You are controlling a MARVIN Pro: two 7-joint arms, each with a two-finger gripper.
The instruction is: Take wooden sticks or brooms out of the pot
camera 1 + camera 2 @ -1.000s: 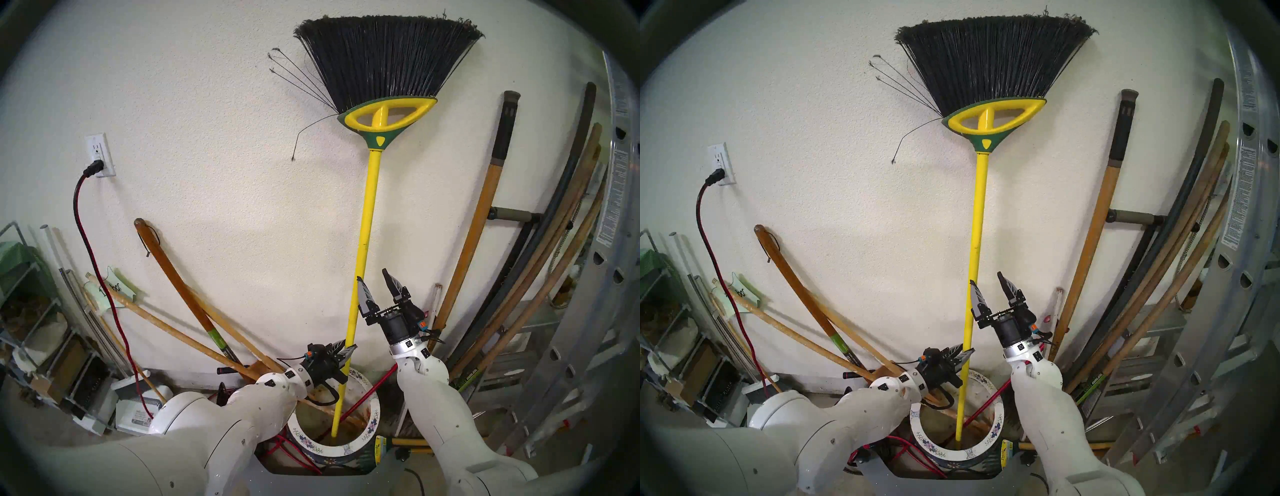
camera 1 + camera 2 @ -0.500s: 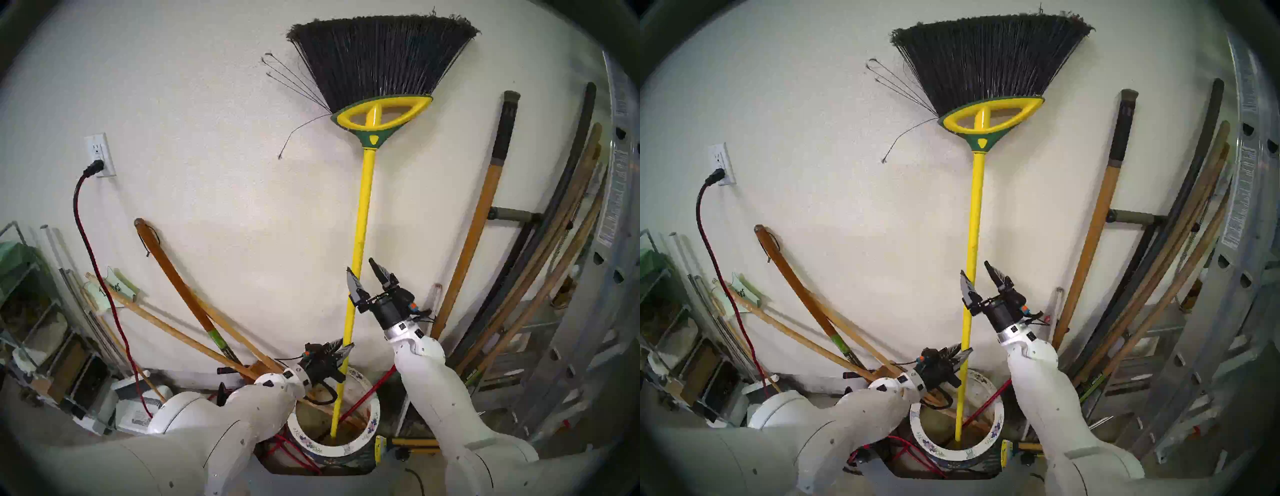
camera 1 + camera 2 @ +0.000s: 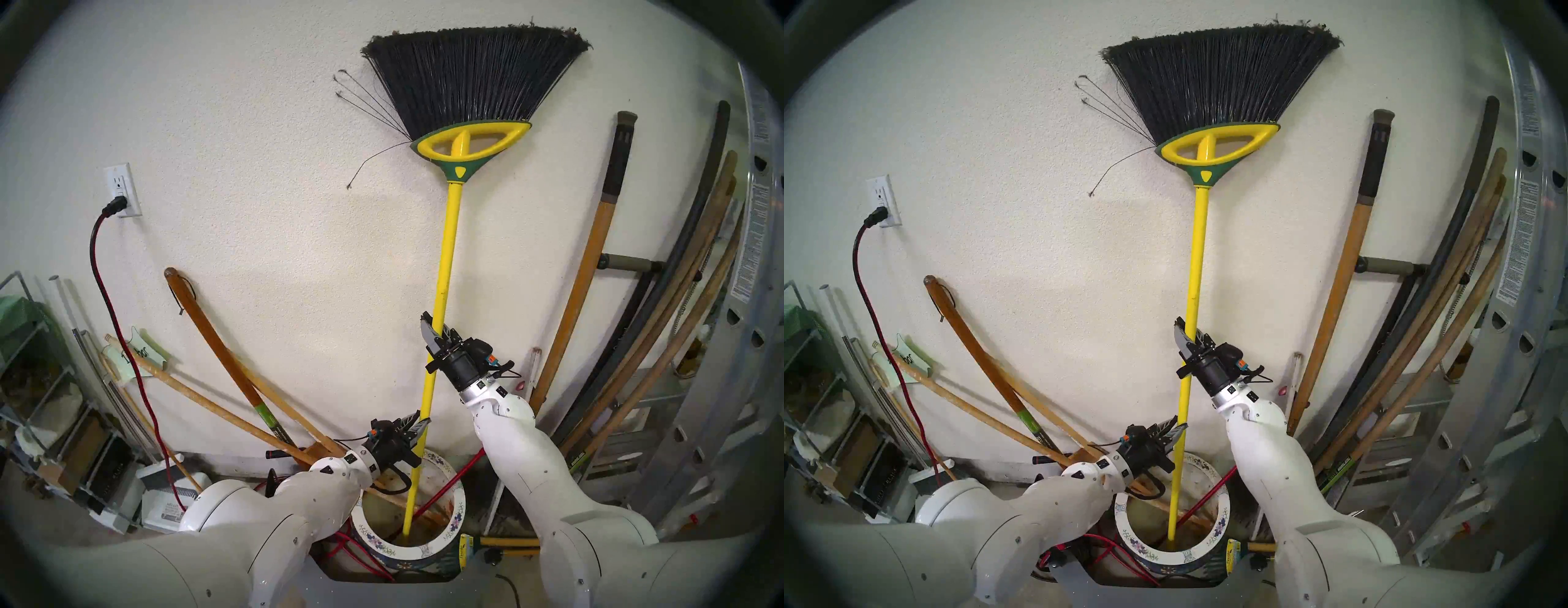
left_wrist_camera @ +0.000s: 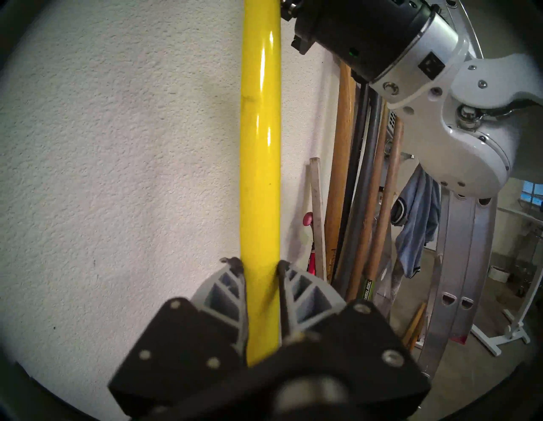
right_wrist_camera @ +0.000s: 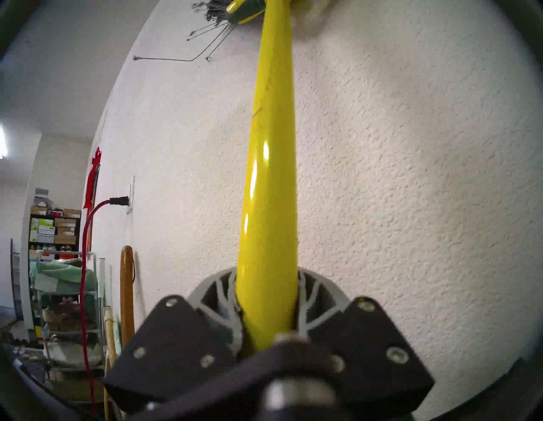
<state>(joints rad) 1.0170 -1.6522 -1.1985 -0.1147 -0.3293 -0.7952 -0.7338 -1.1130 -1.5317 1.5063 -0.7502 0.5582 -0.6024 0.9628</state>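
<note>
1. Wooden poles (image 3: 237, 407), lower left of the head view: they lean against the wall, and their lower ends run toward the pot; they are not held
2. Left gripper (image 3: 418, 424), lower centre of the head view: its fingers are clamped on the broom (image 3: 443, 271) low on the yellow pole, just above the pot (image 3: 458, 505). The left wrist view shows both pads pressed flat against the pole (image 4: 260, 176). The left forearm reaches in from lower left, nearly level, with the wrist pointed toward the wall
3. Broom, centre of the head view: it stands near upright with the bristle fan at the top against the wall, and its lower end is inside the pot
4. Handling judgement: the pole looks stiff, glossy and therefore probably slippery; the head makes it top-heavy. Two grips spread along the pole should control tilt better than one
5. Right gripper (image 3: 435, 335), centre right of the head view: it is closed around the same pole well above the left gripper. The right wrist view shows the pole (image 5: 269, 176) seated between both fingers. The right arm rises steeply from lower right, with the wrist angled up and to the left
6. Thin red rod (image 3: 449, 482), right of the pole base: it leans across the pot rim
</note>
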